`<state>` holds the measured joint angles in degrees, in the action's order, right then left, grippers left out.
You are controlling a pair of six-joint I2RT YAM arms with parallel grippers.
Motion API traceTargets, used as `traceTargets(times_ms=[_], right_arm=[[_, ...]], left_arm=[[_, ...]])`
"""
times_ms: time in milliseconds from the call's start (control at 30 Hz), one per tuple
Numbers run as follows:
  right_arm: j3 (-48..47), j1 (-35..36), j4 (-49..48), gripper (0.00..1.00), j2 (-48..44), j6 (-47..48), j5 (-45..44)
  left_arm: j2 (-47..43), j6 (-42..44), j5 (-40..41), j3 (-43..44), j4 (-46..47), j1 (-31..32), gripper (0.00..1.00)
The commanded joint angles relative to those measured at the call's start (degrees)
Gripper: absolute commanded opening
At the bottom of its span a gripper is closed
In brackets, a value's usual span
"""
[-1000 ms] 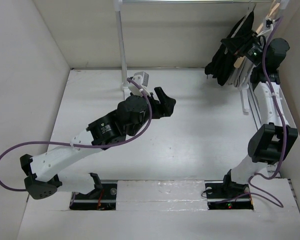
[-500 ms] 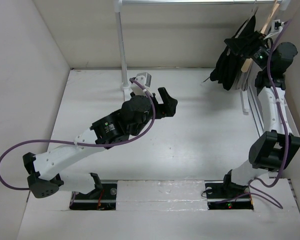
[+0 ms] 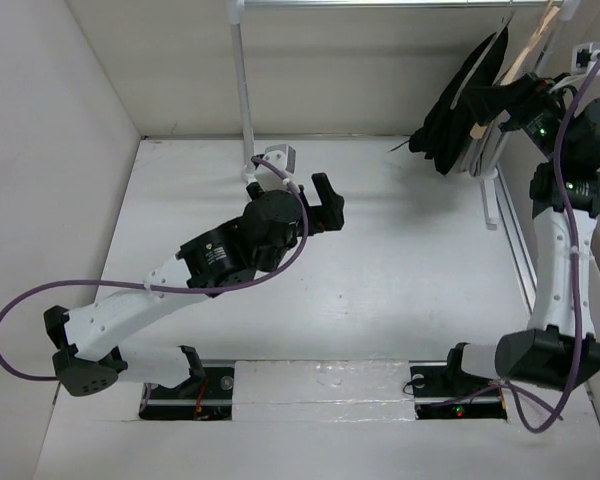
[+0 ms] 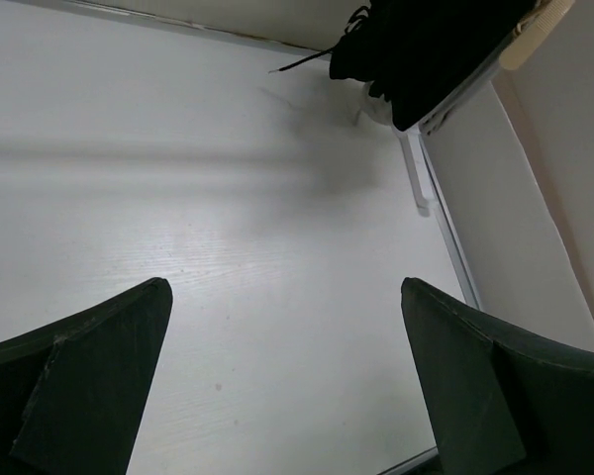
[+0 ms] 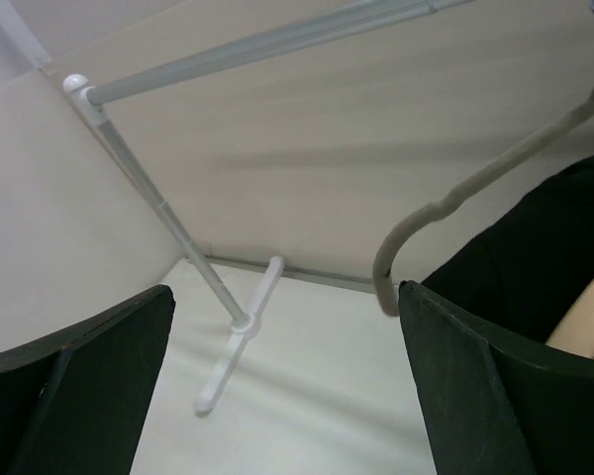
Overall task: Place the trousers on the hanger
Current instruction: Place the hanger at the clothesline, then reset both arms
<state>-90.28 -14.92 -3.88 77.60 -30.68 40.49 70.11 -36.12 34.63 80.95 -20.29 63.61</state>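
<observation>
While I watch the overhead feed, the trousers (image 3: 458,112) hang as a dark bunch at about 1 o'clock, up by the white rail (image 3: 380,3) and clear of the surface (image 3: 410,270). A pale wooden slat (image 3: 480,126) shows against the cloth's 3 o'clock side.

My right arm stands tall along the 3 o'clock edge, and its right hand (image 3: 495,97) is level with the trousers and just beside them. On the right wrist feed the fingers (image 5: 89,396) are spread wide with nothing between them. At 2 o'clock in that feed, the hanger (image 5: 445,206) shows as a grey curved arm, with black cloth directly below it toward 4 o'clock. I cannot tell whether the cloth rests on it.

My left arm reaches to the middle of the surface, well apart from the trousers. The left hand (image 3: 327,204) sits just 12 o'clock of centre, its fingers (image 4: 79,386) apart and holding nothing, with bare surface below.

The rack's upright pole (image 3: 242,90) rises at 12 o'clock.
</observation>
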Motion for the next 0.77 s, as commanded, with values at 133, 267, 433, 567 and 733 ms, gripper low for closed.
traceTargets(times_ms=[133,267,433,567,733], right_arm=[[12.13,1.28,9.67,1.0,-17.73,11.94,-6.73],[21.88,10.85,16.09,1.0,-26.78,16.34,-11.13],[37.43,19.3,28.81,1.0,-40.74,23.18,-16.83],[47.36,21.16,39.55,1.0,-50.15,25.84,-21.06],[48.27,21.16,41.85,1.0,-53.96,25.84,-22.12]], left_arm=[[-5.41,1.41,10.01,2.47,-5.11,-0.16,0.99],[-10.24,-3.07,13.44,-2.71,-12.29,-0.16,0.99],[-18.76,-12.21,11.96,-13.43,-18.81,-0.16,0.99],[-24.13,-20.99,8.35,-21.17,-20.23,-0.16,0.99],[-25.64,-22.24,5.63,-25.23,-18.2,-0.16,0.99]])
